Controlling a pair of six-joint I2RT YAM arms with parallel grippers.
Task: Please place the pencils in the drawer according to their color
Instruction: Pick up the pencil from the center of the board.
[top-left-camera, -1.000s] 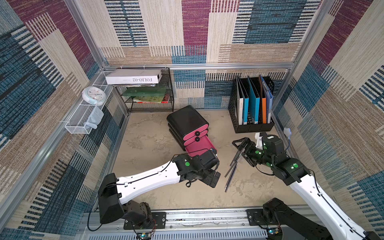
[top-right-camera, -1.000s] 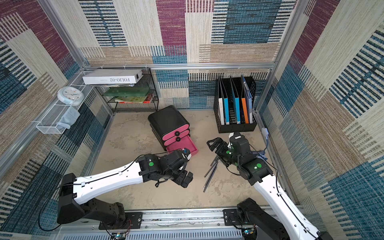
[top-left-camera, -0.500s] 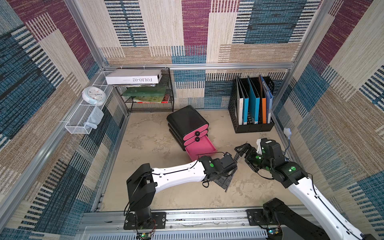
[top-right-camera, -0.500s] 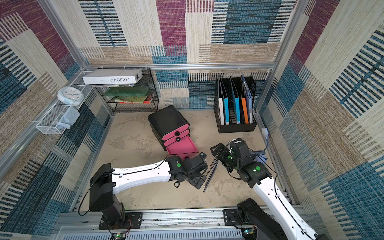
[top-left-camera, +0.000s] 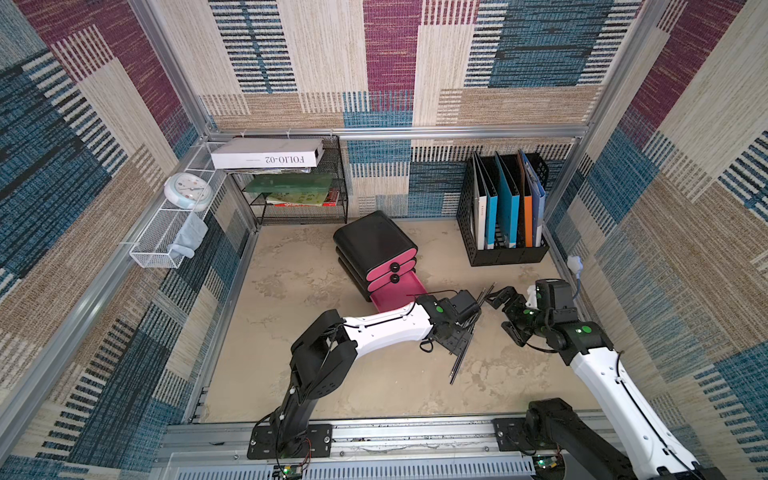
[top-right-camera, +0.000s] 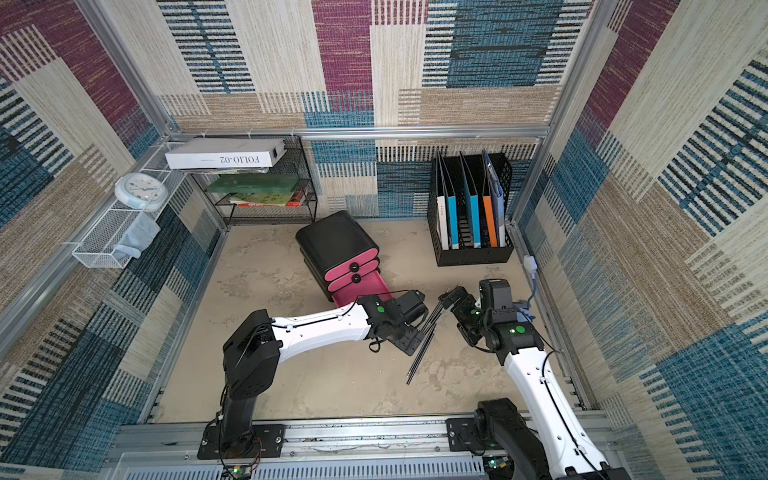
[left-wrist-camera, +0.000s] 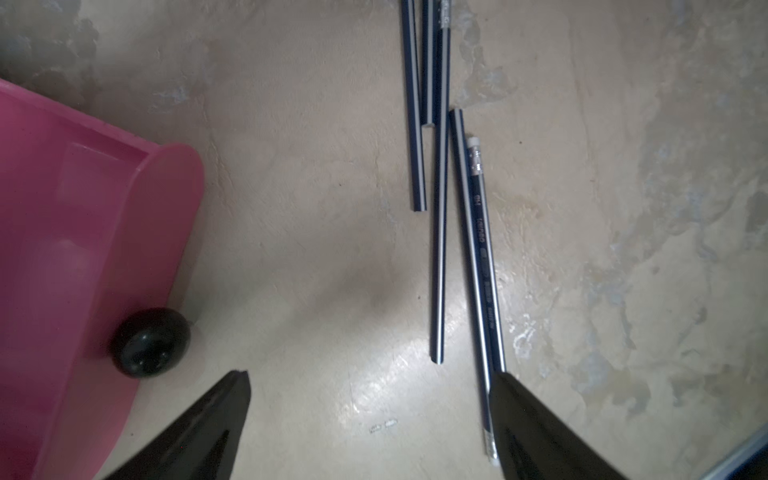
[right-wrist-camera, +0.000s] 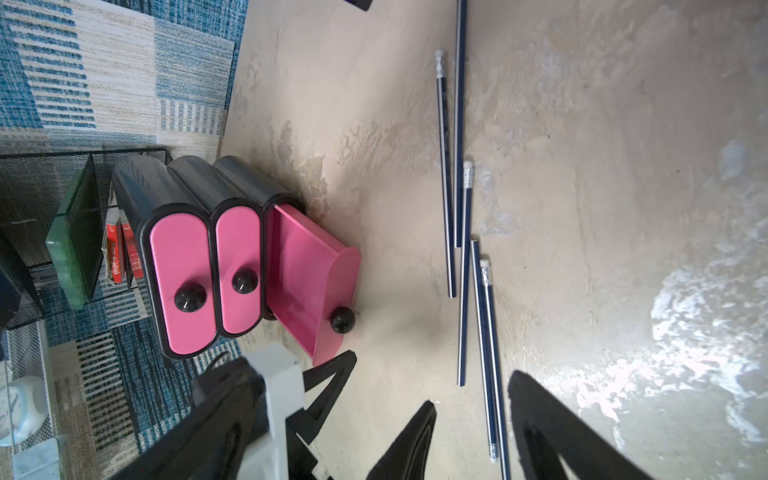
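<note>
- Since ~1 s earlier, the left arm (top-left-camera: 386, 328) had swung off the drawer (right-wrist-camera: 307, 266) front and reached out over the pencils (left-wrist-camera: 438, 249). The right arm (top-left-camera: 602, 374) had shifted and come lower.
- Left hand (left-wrist-camera: 370, 376): fingers spread wide, nothing gripped. One pencil ran under one fingertip; the rest lay just ahead of the hand.
- Right hand (right-wrist-camera: 473, 388): also spread wide and empty, poised to the right of the same pencils, beside their far ends.
- Pencils: dark navy w/ pale stripes, some w/ eraser caps, approx. six seen. They lay roughly parallel on the tabletop (left-wrist-camera: 291, 208), between the two hands. No teal or yellow ones were in view.
- Drawer: the bottom pink one was pulled open, its knob (left-wrist-camera: 149, 340) just beside the left hand's other finger. Its inside looked bare as far as shown. The upper two drawers (right-wrist-camera: 239, 249) were shut.
- Progress, as a judgement: early stage. The drawer was open but no pencil was seen stowed, so every visible pencil was still left to lift and drop in. Couldn't tell where the other colours were.
</note>
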